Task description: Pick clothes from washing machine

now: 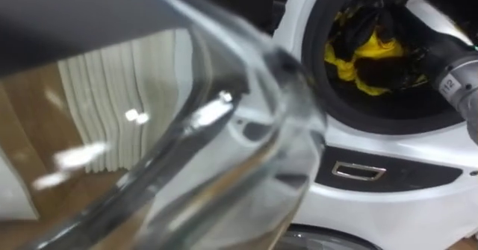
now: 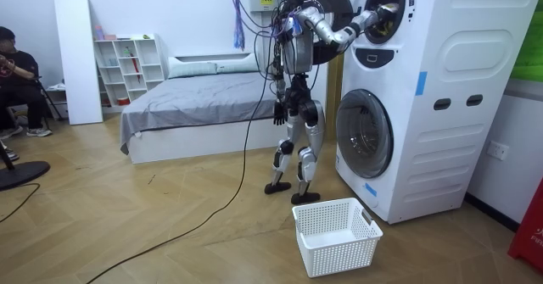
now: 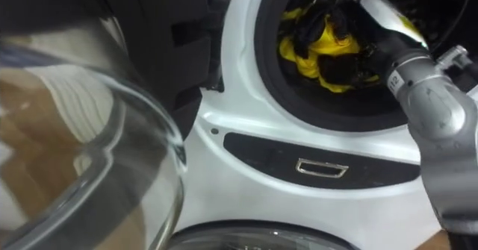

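While standing upright in front of the stacked machines, reaching the right arm high into the upper washing machine (image 2: 407, 38). Room view, left to right: seated person (image 2: 17, 76) at the far edge, white shelf unit (image 2: 127, 64), bed (image 2: 199, 97) with grey cover, then the robot, then white basket (image 2: 339, 254) on the floor just in front of the lower machine (image 2: 365, 136). left hand (image 2: 278, 113) hanging by the hip, fingers relaxed and pointing down, holding nothing. Eye views, left to right: glass door (image 1: 187, 145) swung open, close to the camera; white front with dark panel (image 3: 254, 149) and a chrome handle below the drum opening; clothes (image 3: 321, 52) inside the drum, one yellow piece tangled with dark ones. right hand (image 3: 371, 54) pushed in among the clothes from the right, touching them; fingers buried in the fabric, so cannot tell whether closed on anything or open.
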Controlling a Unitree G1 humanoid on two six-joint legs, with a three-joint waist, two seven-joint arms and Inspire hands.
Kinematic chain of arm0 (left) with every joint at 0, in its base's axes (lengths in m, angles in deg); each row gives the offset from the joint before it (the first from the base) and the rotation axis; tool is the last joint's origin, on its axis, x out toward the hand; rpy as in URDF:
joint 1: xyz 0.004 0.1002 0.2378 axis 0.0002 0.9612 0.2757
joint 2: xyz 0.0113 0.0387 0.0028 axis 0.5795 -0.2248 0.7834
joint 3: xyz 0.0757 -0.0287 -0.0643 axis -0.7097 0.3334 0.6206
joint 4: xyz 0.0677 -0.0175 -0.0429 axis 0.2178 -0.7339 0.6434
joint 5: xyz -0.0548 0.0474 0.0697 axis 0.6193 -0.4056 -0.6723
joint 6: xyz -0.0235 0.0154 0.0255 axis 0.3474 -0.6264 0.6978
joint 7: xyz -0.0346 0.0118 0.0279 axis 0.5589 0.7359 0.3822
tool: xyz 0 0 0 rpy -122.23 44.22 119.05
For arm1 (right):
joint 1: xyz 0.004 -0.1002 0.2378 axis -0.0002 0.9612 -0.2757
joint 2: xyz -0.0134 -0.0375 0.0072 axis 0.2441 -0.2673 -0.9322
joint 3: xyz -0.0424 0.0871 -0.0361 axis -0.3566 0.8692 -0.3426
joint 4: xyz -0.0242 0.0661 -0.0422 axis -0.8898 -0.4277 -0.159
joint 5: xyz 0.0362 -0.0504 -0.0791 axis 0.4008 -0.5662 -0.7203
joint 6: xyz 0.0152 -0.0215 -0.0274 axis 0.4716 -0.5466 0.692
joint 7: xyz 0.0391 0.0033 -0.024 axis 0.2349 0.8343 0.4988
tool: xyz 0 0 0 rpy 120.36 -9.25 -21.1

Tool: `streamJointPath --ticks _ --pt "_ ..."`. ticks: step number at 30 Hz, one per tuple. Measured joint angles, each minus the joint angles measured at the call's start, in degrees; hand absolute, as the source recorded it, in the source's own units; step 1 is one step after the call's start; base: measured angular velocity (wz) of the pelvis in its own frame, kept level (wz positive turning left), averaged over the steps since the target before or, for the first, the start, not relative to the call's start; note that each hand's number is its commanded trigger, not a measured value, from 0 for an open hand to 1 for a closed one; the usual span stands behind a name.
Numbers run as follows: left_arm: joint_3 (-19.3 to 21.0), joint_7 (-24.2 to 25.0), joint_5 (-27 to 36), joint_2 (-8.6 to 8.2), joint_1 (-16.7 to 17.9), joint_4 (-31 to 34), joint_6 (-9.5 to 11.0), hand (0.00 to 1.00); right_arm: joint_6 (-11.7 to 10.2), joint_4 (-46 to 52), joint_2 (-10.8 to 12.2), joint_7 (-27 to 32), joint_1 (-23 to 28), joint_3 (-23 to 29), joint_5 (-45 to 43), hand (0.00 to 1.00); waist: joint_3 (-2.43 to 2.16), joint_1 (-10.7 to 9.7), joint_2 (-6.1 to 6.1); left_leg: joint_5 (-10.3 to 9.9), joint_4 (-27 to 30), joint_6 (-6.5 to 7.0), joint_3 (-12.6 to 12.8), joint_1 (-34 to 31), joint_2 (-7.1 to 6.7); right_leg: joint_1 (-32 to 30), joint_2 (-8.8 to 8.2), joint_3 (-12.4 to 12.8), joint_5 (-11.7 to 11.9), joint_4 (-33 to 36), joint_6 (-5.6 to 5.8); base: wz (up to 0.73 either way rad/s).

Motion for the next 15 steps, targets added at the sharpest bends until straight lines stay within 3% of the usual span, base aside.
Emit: streamJointPath --ticks 5,9,15 --pt "0.0 -0.7 0.1 -0.27 0.8 -0.5 0.1 0.00 -0.4 4.8 0.2 1.1 3.1 0.1 1.4 1.00 -0.46 -0.6 0.79 0.0 0.0 0.00 0.5 0.0 0.12 -0.2 0.09 0.1 0.0 0.0 -0.04 -0.01" --pt "0.5 -1.4 0.1 -0.70 1.6 -0.6 1.0 0.00 -0.6 7.6 2.8 1.4 6.8 2.6 5.1 1.00 -0.29 -0.9 1.18 0.0 0.0 -0.01 1.3 0.3 0.35 0.2 0.25 0.3 0.0 0.0 -0.07 -0.02" --pt "0.6 -1.2 0.0 -1.40 1.9 -0.7 1.2 0.00 -1.7 10.1 3.9 2.4 10.7 4.1 10.2 1.00 0.00 -1.5 1.20 0.0 -0.1 -0.03 1.3 0.3 0.40 0.1 0.28 0.3 0.0 -0.1 -0.08 0.01"
